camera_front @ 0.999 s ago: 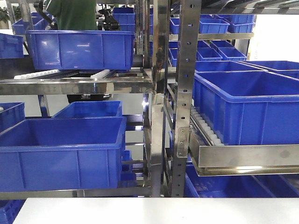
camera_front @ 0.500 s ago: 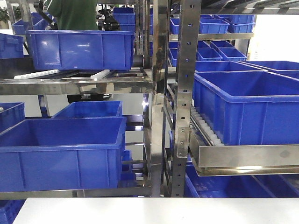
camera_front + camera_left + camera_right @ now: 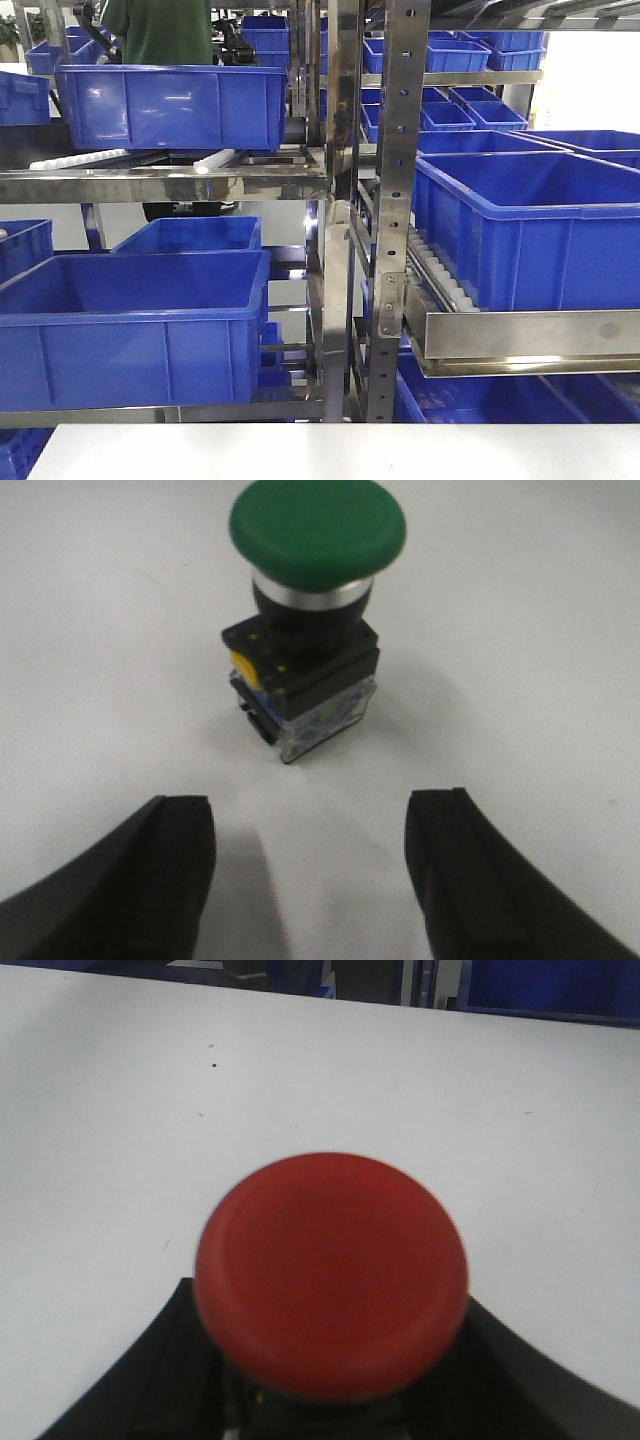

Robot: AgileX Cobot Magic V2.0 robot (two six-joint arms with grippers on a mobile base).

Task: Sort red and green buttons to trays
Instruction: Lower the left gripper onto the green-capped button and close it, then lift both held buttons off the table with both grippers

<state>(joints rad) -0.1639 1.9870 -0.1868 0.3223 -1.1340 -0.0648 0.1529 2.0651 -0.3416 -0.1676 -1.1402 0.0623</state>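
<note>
While blue crates (image 3: 130, 340) sit on racks (image 3: 400, 150), right fingers (image 3: 170, 1360) clasp red button (image 3: 330, 1275).

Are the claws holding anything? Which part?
The right claw grips the red button below its cap. The left claw is open and empty; the green button sits ahead.

The left arm's matte black, curved plastic fingers (image 3: 140, 880) are broad and thick; the right arm's fingers (image 3: 140, 1385) are black too.
</note>
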